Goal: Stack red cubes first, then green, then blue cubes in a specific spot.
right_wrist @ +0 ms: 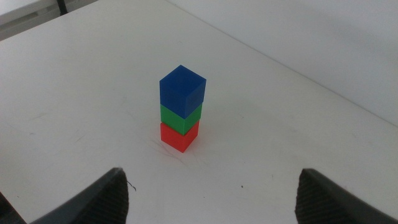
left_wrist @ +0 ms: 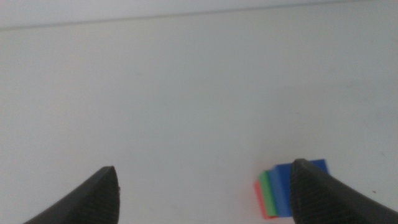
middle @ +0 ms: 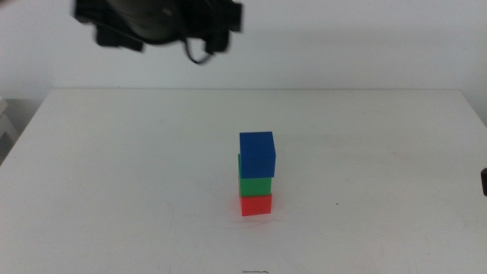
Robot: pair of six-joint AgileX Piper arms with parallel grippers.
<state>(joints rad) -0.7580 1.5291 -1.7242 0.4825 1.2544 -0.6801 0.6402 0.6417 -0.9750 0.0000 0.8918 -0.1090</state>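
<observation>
The three cubes stand as one upright stack near the middle of the white table: the red cube [middle: 256, 204] at the bottom, the green cube [middle: 254, 185] on it, the blue cube [middle: 257, 154] on top, set slightly askew. The stack also shows in the right wrist view: red [right_wrist: 178, 137], green [right_wrist: 180, 118], blue [right_wrist: 182, 91]. My left gripper [left_wrist: 204, 168] is open and empty, high above the table, with the stack [left_wrist: 280, 190] seen from above beside one jaw. My right gripper [right_wrist: 212, 174] is open and empty, well back from the stack.
My left arm [middle: 160, 23] is a dark blur high at the back left. A dark bit of the right arm [middle: 484, 181] shows at the right edge. The bare white table [middle: 114, 167] spreads around the stack; a wall rises behind it.
</observation>
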